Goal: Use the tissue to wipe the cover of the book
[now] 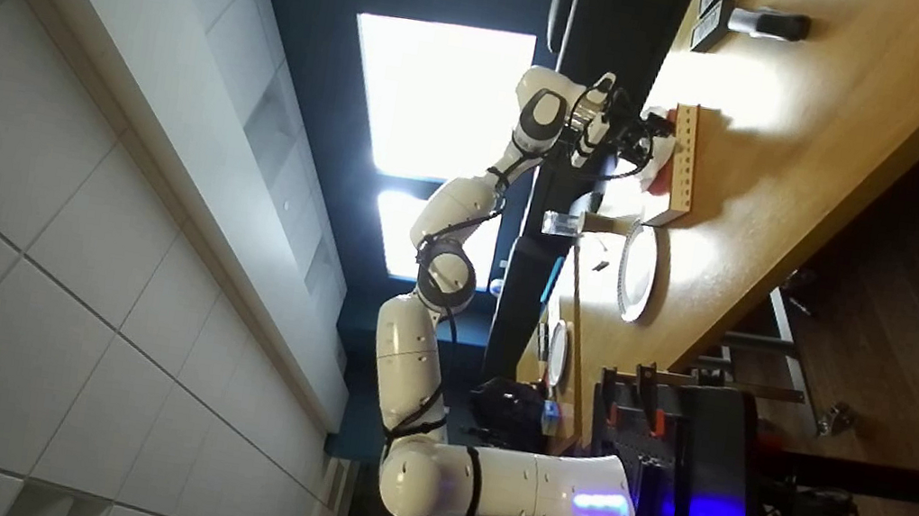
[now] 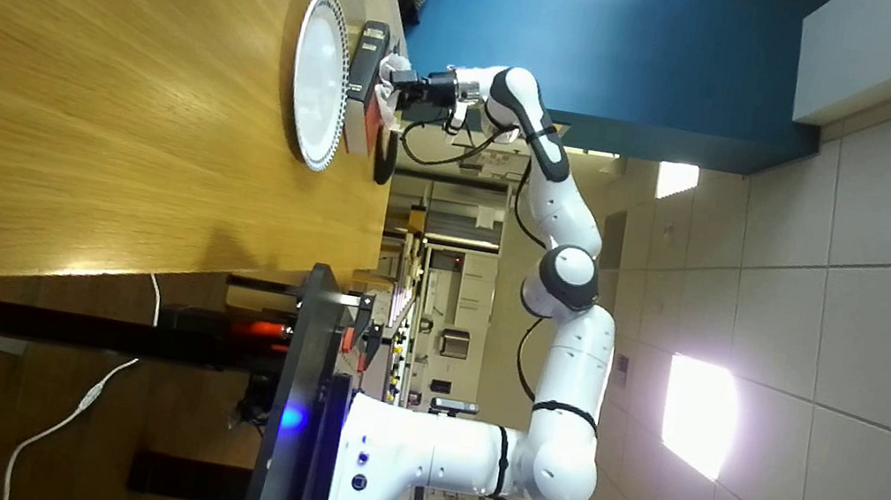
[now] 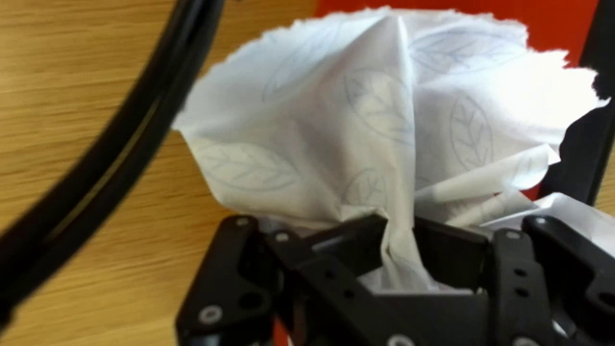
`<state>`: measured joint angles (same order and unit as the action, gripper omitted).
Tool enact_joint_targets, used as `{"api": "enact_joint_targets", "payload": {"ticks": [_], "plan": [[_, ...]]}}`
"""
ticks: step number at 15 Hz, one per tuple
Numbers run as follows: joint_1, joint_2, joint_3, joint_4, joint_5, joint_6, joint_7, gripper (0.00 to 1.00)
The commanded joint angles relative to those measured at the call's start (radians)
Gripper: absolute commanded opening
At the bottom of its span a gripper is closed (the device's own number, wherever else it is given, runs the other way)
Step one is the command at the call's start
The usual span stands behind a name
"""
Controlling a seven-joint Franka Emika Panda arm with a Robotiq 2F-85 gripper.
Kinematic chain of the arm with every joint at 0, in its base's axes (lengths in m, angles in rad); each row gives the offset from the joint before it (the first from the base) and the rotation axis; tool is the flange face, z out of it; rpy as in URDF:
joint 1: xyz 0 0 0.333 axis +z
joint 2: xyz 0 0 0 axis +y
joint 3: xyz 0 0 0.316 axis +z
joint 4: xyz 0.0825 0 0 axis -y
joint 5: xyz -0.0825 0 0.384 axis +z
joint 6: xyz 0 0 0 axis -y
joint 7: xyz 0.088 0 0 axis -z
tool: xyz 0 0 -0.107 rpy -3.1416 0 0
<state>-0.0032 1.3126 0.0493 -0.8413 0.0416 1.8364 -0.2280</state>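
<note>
in the wrist view my black two-fingered gripper [image 3: 403, 240] is pinching a gathered fold of the white, leaf-printed paper tissue [image 3: 355, 115], and the torn-edged sheet fans out ahead of the fingers. beneath it is the thick, red-covered book [image 3: 557, 26] with a black strip along one edge, lying on the light-brown wooden table [image 3: 120, 283]. the tissue hides much of the cover and laps past an edge of the book, over the wood.

i judge wiping to be the step in hand. to do it well, i'd hold the pinch firm, lower only until the paper bears on the book, then draw slow strokes along the cover toward the red part the sheet leaves bare. too much push might slide the book or tear the sheet.

in an exterior view i get the height the wrist view lacks: the gripper is above the book, the tissue seems to touch its top, and the pale page edges [image 1: 684, 159] show a row of dark marks.

in an exterior view i see instead the book's black spine [image 2: 366, 63], its lettering too small to read, and the round white, patterned-rim plate [image 2: 320, 83] near the book on that side. the pinch itself i can tell only from the wrist view.
</note>
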Motion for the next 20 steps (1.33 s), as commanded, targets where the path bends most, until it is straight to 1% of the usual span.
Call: {"api": "enact_joint_targets", "payload": {"ticks": [1, 4, 7, 10, 13, 15, 20], "plan": [[0.025, -0.155, 0.010, -0.238, 0.005, 0.049, 0.017, 0.00], [0.044, -0.211, 0.015, -0.356, 0.019, 0.106, 0.058, 0.00], [0.053, -0.296, 0.023, -0.480, 0.029, 0.182, 0.089, 0.00], [0.048, -0.383, 0.030, -0.608, 0.052, 0.290, 0.119, 0.00], [0.024, -0.472, 0.043, -0.723, 0.076, 0.356, 0.149, 0.00], [0.013, -0.545, 0.045, -0.805, 0.096, 0.376, 0.146, 0.00], [-0.032, -0.736, 0.068, -0.984, 0.139, 0.340, 0.097, 0.00]]}}
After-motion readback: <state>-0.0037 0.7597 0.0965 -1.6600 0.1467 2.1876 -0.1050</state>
